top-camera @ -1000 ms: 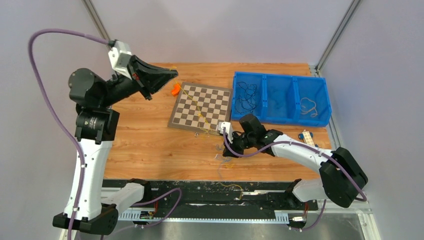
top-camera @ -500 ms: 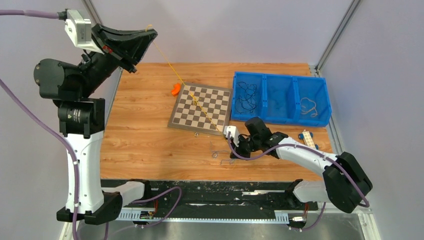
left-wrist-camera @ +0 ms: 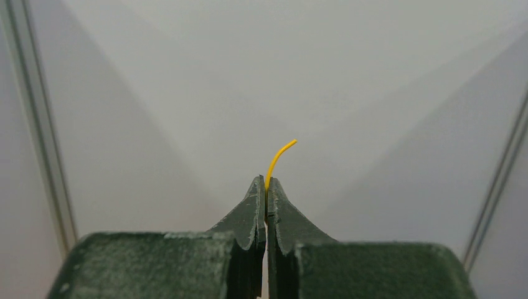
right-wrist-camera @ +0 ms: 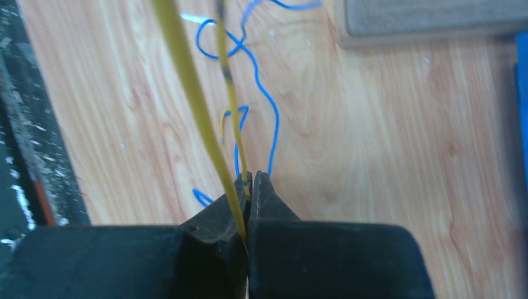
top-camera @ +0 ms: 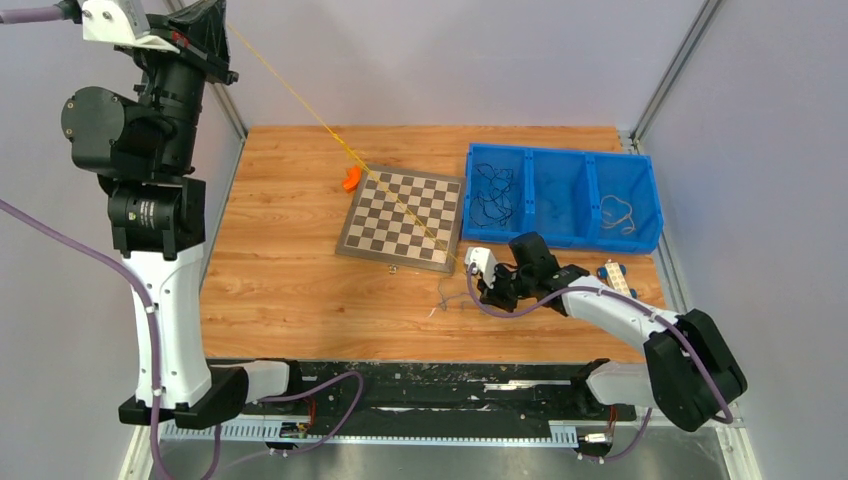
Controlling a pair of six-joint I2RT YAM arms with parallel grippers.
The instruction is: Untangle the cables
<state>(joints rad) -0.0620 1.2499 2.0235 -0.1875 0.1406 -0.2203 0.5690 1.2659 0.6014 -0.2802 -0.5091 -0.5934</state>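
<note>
White-and-black twin arms
Left arm [top-camera: 175, 310] and right arm [top-camera: 615, 308] have white shells, black round joints, a thick purple hose [top-camera: 505, 315] each; left hand [left-wrist-camera: 266, 187] and right hand [right-wrist-camera: 251, 180] have dark, matte, tapered fingers [left-wrist-camera: 249, 218].

Left black two-finger gripper [top-camera: 218, 18] runs off the overhead view's top edge; thin yellow wire [right-wrist-camera: 194, 103] blurs at the right wrist lens.

Pale walls [top-camera: 450, 60] (perhaps lilac), wooden table [top-camera: 290, 290]

I see the wooden table [top-camera: 280, 270] bearing a chessboard [top-camera: 403, 217] mid-frame, blue bin [top-camera: 560, 238] right, orange piece [top-camera: 350, 180], thin cable [top-camera: 441, 297].
</note>
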